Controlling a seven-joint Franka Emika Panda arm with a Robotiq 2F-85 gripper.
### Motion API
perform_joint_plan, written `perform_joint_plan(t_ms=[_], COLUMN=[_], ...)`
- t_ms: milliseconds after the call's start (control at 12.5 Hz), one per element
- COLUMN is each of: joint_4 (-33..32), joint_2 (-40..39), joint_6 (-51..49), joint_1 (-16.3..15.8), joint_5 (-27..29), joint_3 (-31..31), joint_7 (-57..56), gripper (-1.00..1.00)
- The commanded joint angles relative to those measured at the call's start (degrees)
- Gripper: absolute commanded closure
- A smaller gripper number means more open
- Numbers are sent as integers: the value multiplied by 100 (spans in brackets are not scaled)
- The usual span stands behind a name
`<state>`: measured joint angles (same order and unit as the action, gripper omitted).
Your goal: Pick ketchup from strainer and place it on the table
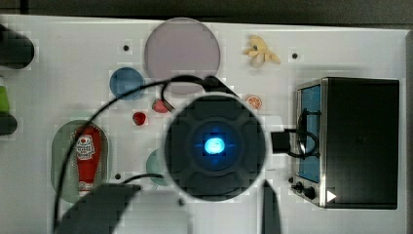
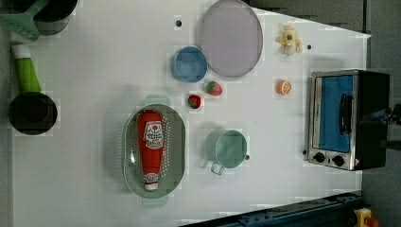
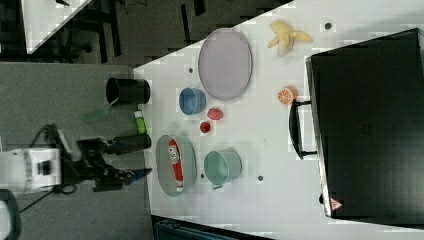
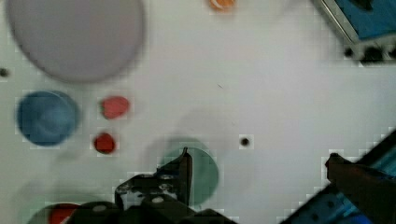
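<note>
The ketchup is a red squeeze bottle with a white label, lying lengthwise in the pale green oval strainer on the white table. The left view also has the ketchup in the strainer, cap toward the left view's bottom. My arm hangs high, to the top view's right of the strainer. In the wrist view my gripper stands open and holds nothing, high over the table beside a green mug. A part of the ketchup peeks in at that picture's edge.
The green mug stands beside the strainer. Two strawberries, a blue bowl and a purple plate lie beyond. A toaster oven, an orange slice and a banana occupy the top view's right.
</note>
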<state>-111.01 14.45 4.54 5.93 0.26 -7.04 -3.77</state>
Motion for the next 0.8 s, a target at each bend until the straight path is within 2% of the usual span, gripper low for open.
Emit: perform_joint_plan(t_ms=[80, 800], joint_4=[21, -18], joint_2=[-441, -1841], joint_6=[239, 1807], joint_1=[-144, -244], joint_5=[53, 39], joint_3=[-830, -3110], joint_7=[178, 210], gripper=[-100, -100])
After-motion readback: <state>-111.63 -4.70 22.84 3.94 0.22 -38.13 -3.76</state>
